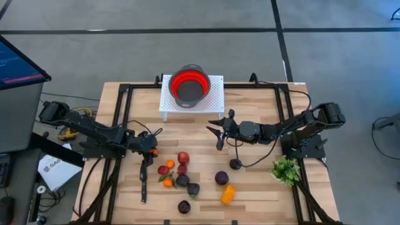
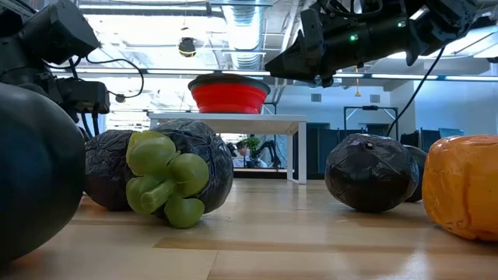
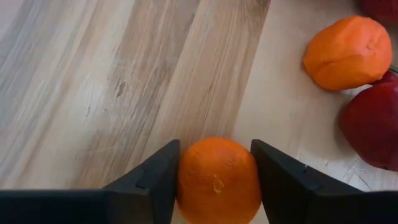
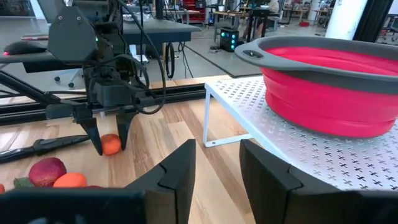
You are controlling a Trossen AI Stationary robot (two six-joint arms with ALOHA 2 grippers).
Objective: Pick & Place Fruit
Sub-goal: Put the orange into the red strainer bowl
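Small orange fruit (image 3: 218, 180): set on the wooden table (image 3: 93, 81), flanked closely by both fingers of the left gripper (image 3: 215, 180), pressed at both sides.
Other fruit (image 1: 182, 158): grouped just beside it, toward the table's middle.
Right gripper (image 4: 216, 171): held raised near the red bowl (image 1: 189, 84), fingers parted, nothing gripped.

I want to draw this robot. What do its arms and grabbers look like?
Both arms are dark, jointed and thin, with black cables looping along them. The left gripper and the right gripper each have two flat, black, wedge-shaped fingers. A small green light glows on the right arm.
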